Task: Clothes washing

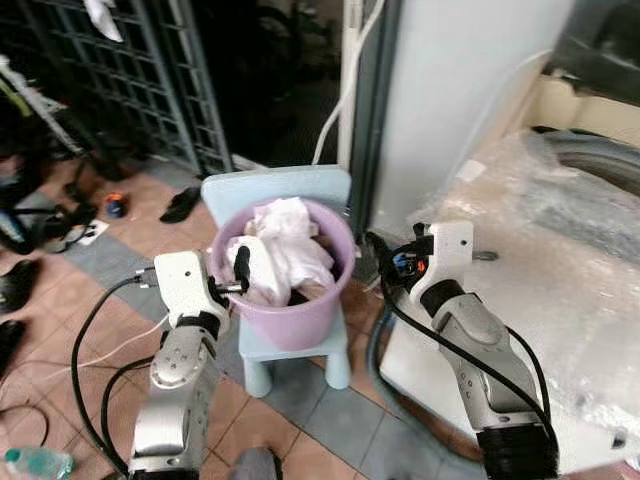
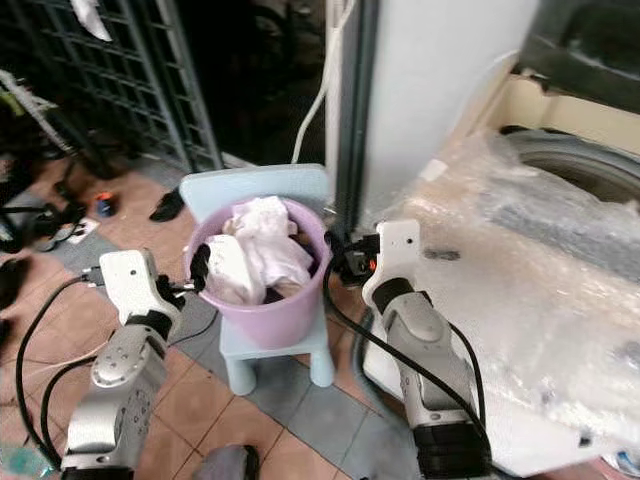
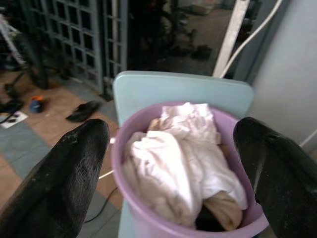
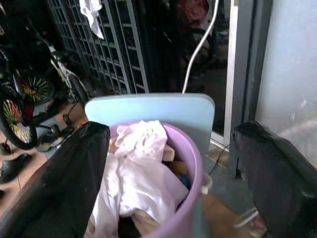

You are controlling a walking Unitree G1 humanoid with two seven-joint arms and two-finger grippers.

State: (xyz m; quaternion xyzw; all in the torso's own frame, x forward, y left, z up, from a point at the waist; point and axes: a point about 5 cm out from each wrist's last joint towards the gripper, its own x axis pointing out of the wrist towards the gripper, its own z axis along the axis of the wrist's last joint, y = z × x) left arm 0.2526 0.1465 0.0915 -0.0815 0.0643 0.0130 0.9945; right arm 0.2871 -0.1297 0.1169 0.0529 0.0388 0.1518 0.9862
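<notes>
Purple plastic makes the bucket (image 1: pixel 300 320), and it stands on a small pale blue chair (image 1: pixel 275 190) in the middle of the scene, on the tiled floor (image 1: pixel 90 290). Inside the bucket lies a heap of white clothes (image 1: pixel 285 245), piled up to the rim and a little above it, with some beige cloth under them at the near side. My left gripper (image 3: pixel 171 163) is at the left side of the bucket, just beside its rim, and its two black fingers (image 3: pixel 59 178) are spread wide, one on each side of the bucket in the wrist view, holding nothing. My right gripper (image 4: pixel 168 168) is at the right side of the bucket, near the rim but apart from it, and its fingers (image 4: pixel 64 183) are also wide apart and empty. To the right of my right arm stands a washing machine (image 1: pixel 560 300) covered with clear plastic sheet, close to the chair. Behind the chair is a dark doorway with a grey frame and a white hose (image 1: pixel 345 90) hanging down. Far on the left there is a metal grille (image 1: pixel 130 70), and some sandals (image 1: pixel 180 205) lie on the floor near it.
</notes>
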